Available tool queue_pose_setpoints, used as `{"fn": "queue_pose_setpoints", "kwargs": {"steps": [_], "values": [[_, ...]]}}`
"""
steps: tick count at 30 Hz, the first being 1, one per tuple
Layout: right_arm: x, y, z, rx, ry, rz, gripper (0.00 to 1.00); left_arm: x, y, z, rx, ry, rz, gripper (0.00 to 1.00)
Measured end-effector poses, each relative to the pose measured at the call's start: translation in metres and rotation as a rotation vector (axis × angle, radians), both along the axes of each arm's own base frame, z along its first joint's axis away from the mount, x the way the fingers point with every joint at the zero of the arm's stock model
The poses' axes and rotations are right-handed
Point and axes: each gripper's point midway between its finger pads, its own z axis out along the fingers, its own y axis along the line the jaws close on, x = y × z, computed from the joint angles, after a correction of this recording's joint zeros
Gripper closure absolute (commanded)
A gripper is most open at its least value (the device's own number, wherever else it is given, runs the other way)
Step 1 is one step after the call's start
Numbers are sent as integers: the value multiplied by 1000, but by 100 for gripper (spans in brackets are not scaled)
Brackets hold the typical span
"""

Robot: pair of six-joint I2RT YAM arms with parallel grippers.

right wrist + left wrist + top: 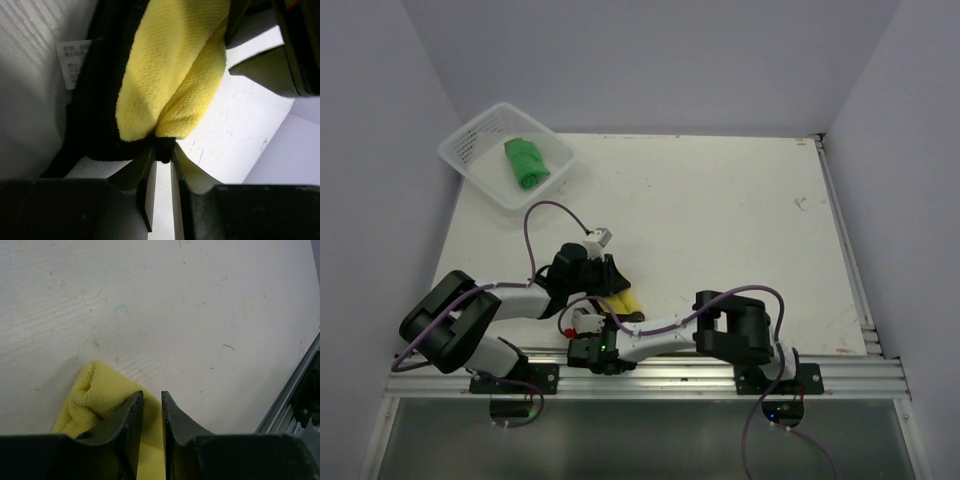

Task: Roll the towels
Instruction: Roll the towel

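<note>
Pinching the black edge of the yellow towel (165, 75) between nearly closed jaws, the right gripper (162, 150) is holding the fold together so the yellow face is curling over the black reverse. The left gripper (151, 396) is bearing down on the same towel with narrow jaws. Yellow cloth is showing in the gap, but I cannot tell whether it is gripped or only pressed. Both arms are crowding each other at the near edge of the table (720, 220), which is probably leaving little room to roll. The green towel (525, 162) is lying already rolled in the white basket (468, 140), well apart.
</note>
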Motion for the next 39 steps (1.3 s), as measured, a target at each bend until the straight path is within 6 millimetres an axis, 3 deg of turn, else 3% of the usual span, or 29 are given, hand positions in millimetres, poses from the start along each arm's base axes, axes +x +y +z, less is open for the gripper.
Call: {"fn": "queue_pose_setpoints", "kwargs": {"steps": [4,9,15,23,29,33,39], "values": [[1,-2,3,95,-8,-35,62,1,2,-8,23,18,14,77],[1,-4,9,214,0,-86,56,3,3,-10,28,19,20,77],[-14,4,15,395,92,-123,53,4,3,-10,31,18,25,77],[-36,13,53,685,227,-152,49,4,4,-10,34,16,30,77],[-41,1,69,828,269,-195,51,5,5,-10,38,15,35,77],[-31,-7,77,952,307,-268,55,5,5,-9,39,14,39,77],[8,-23,79,1209,405,-474,55,5,7,-9,42,11,45,77]]}}
